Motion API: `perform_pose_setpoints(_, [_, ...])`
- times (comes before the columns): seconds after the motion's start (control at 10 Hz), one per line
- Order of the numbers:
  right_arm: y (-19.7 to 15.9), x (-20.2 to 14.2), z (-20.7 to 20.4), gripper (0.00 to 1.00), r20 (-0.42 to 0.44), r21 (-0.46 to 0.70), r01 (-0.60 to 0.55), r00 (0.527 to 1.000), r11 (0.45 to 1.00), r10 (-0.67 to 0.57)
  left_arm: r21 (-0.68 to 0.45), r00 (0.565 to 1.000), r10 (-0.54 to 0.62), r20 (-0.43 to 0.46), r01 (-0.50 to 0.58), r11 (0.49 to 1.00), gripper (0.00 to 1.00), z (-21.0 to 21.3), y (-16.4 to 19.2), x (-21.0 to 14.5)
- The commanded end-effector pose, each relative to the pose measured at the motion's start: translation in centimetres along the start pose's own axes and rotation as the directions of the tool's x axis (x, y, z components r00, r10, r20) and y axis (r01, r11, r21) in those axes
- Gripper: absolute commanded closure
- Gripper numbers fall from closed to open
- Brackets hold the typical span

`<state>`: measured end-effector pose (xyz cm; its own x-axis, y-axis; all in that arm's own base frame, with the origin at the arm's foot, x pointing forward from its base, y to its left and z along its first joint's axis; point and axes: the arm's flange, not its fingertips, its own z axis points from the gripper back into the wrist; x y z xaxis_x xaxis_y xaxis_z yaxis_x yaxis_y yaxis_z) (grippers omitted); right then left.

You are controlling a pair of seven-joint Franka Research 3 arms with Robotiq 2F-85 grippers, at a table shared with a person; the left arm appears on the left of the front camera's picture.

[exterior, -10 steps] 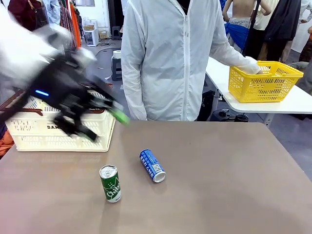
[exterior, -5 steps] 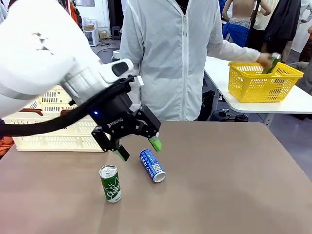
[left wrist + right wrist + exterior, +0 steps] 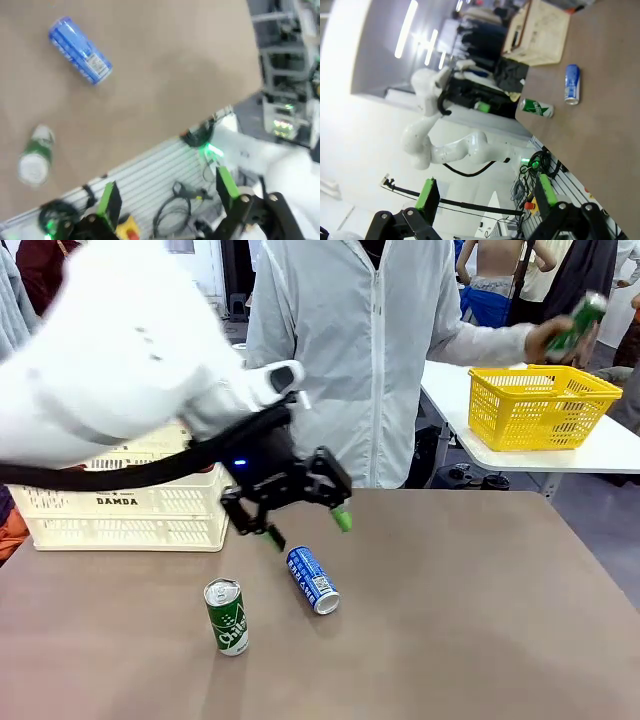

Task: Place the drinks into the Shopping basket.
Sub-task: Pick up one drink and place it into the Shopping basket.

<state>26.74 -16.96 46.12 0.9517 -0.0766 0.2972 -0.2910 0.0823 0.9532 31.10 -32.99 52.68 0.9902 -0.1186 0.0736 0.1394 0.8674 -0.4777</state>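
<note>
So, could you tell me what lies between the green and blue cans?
Bare table between the green can and the blue can, in the front view.

Brown tbl (image 3: 480,620), white tbl (image 3: 600,454) far rt.

Left arm (image 3: 120,370) was white with rounded casing; black cable (image 3: 110,476) ran beneath it. Left gripper (image 3: 308,528) was black, with green pads (image 3: 343,520) and a blue light (image 3: 238,464) on its body.

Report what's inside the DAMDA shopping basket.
The shopping basket turns its slotted front wall to the camera; the left arm covers its opening, so any contents are hidden.
</note>
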Motion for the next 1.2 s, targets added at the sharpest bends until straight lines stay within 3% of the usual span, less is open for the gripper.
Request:
perform_pose_setpoints(0.0, [0.5,0.2,0.1,0.0,0.005,0.011,0.0,1.0,1.0,0.0,0.178,0.991,0.097,0.089,-0.112,0.978,0.0,-3.0,-2.6,6.5])
perform_pose_setpoints(0.2, [0.5,0.2,0.1,0.0,0.005,0.011,0.0,1.0,1.0,0.0,0.348,0.997,0.067,0.047,-0.08,0.934,0.0,-6.2,-1.4,9.9])
perform_pose_setpoints(0.3, [0.5,0.2,0.1,0.0,0.005,0.011,0.0,1.0,1.0,0.0,0.356,0.998,0.058,0.034,-0.066,0.932,0.0,-7.2,-0.8,10.6])
perform_pose_setpoints(0.5, [0.5,0.2,0.1,0.0,0.005,0.011,0.0,1.0,1.0,0.0,0.341,0.99,0.105,0.099,-0.133,0.931,0.0,-8.6,0.2,12.0])
perform_pose_setpoints(0.6, [0.5,0.2,0.1,0.0,0.005,0.011,0.0,1.0,1.0,0.0,0.359,0.997,0.038,0.063,-0.058,0.932,0.0,-8.4,1.7,10.6])
perform_pose_setpoints(0.7, [0.5,0.2,0.1,0.0,0.005,0.011,0.0,1.0,1.0,0.0,0.359,0.997,0.038,0.063,-0.058,0.932,0.0,-8.4,1.7,10.6])
perform_pose_setpoints(1.1, [0.5,0.2,0.1,0.0,0.005,0.011,0.0,1.0,1.0,0.0,0.38,0.982,0.143,0.123,-0.179,0.907,0.0,-12.5,3.6,13.8])
